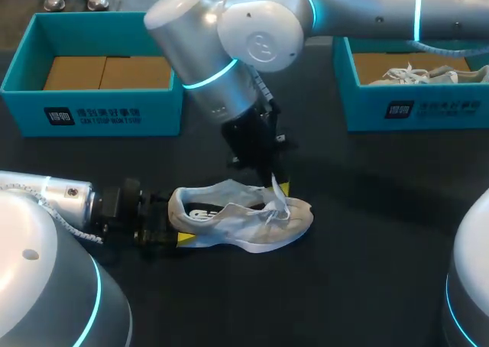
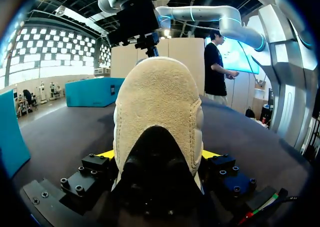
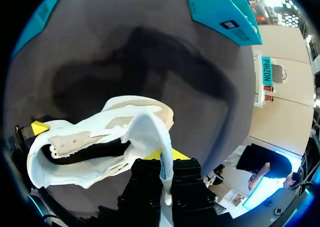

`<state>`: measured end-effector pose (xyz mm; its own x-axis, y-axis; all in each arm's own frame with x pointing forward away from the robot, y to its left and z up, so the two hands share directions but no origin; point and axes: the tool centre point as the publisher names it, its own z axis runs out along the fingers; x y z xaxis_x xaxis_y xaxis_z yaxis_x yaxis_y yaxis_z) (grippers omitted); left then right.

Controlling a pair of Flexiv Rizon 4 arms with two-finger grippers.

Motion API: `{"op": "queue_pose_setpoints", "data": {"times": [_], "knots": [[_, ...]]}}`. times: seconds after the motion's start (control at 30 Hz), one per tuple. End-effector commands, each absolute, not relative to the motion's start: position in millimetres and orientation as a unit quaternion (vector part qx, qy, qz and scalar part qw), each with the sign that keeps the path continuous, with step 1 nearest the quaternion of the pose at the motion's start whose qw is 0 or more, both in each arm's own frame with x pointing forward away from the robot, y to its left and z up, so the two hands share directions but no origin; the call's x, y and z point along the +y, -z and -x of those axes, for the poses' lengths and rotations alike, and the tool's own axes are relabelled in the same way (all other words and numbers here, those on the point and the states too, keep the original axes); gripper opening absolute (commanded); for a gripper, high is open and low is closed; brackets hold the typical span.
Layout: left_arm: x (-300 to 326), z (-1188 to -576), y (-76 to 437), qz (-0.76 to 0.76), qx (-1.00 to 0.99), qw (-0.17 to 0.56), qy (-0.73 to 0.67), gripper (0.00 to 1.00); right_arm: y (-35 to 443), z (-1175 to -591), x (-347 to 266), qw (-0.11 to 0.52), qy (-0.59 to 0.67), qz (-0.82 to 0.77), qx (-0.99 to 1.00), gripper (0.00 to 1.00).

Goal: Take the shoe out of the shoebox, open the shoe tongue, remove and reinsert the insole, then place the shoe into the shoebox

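A pale grey shoe (image 1: 244, 221) sits upright in the middle of the dark table, toe to the right. My left gripper (image 1: 172, 225) comes in low from the left and its wide-set fingers clamp the shoe's heel (image 2: 159, 112) from both sides. My right gripper (image 1: 273, 180) comes down from above over the laces and is shut on the white tongue (image 3: 152, 137), which stands lifted away from the shoe's black opening (image 3: 95, 154). In the right wrist view the tongue's end is pinched between the fingers of the right gripper (image 3: 166, 162).
A teal shoebox (image 1: 92, 110) with brown cardboard inside stands at the back left. A second teal shoebox (image 1: 412, 106) at the back right holds another pale shoe (image 1: 428, 74). Bare dark table lies in front of and to the right of the shoe.
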<state>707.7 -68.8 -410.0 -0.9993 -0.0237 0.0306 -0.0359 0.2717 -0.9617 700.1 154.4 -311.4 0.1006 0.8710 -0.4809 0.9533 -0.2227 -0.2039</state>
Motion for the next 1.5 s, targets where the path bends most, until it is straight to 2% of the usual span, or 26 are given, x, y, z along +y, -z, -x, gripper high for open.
{"op": "queue_pose_setpoints", "data": {"times": [0.03, 0.3, 0.37, 0.4, 0.47, 0.5, 0.53, 0.57, 0.6, 0.8, 1.07, 1.5], "knots": [[-68, -706, 411, -0.02, -0.798, 0.003, -0.603, 0.0, 322, -697, 135, 0.065, 0.245, -0.749, 0.612, 0.0], [-68, -706, 411, -0.02, -0.798, 0.003, -0.603, 0.0, 353, -692, 115, 0.045, 0.25, -0.759, 0.599, 0.0], [-68, -706, 411, -0.02, -0.798, 0.003, -0.603, 0.0, 360, -691, 112, 0.038, 0.249, -0.76, 0.599, 0.29], [-68, -706, 411, -0.02, -0.798, 0.003, -0.603, 0.0, 362, -691, 111, 0.035, 0.248, -0.761, 0.599, 0.39], [-68, -706, 411, -0.02, -0.798, 0.003, -0.603, 0.0, 366, -690, 110, 0.032, 0.247, -0.762, 0.598, 0.49], [-68, -706, 411, -0.02, -0.798, 0.003, -0.603, 0.0, 366, -690, 110, 0.03, 0.247, -0.762, 0.597, 0.63], [-68, -706, 411, -0.02, -0.798, 0.003, -0.603, 0.0, 367, -690, 110, 0.029, 0.246, -0.763, 0.597, 0.83], [-68, -706, 411, -0.02, -0.798, 0.003, -0.603, 0.0, 367, -690, 110, 0.027, 0.247, -0.763, 0.596, 0.96], [-68, -706, 411, -0.02, -0.798, 0.003, -0.603, 0.0, 368, -690, 110, 0.027, 0.247, -0.764, 0.596, 1.0], [-68, -706, 411, -0.02, -0.798, 0.003, -0.603, 0.0, 360, -689, 112, 0.027, 0.252, -0.766, 0.591, 1.0], [-68, -706, 411, -0.02, -0.798, 0.003, -0.603, 0.0, 331, -693, 124, 0.058, 0.228, -0.752, 0.616, 1.0], [-68, -706, 411, -0.02, -0.798, 0.003, -0.603, 0.0, 297, -710, 154, 0.098, 0.195, -0.62, 0.754, 1.0]]}}
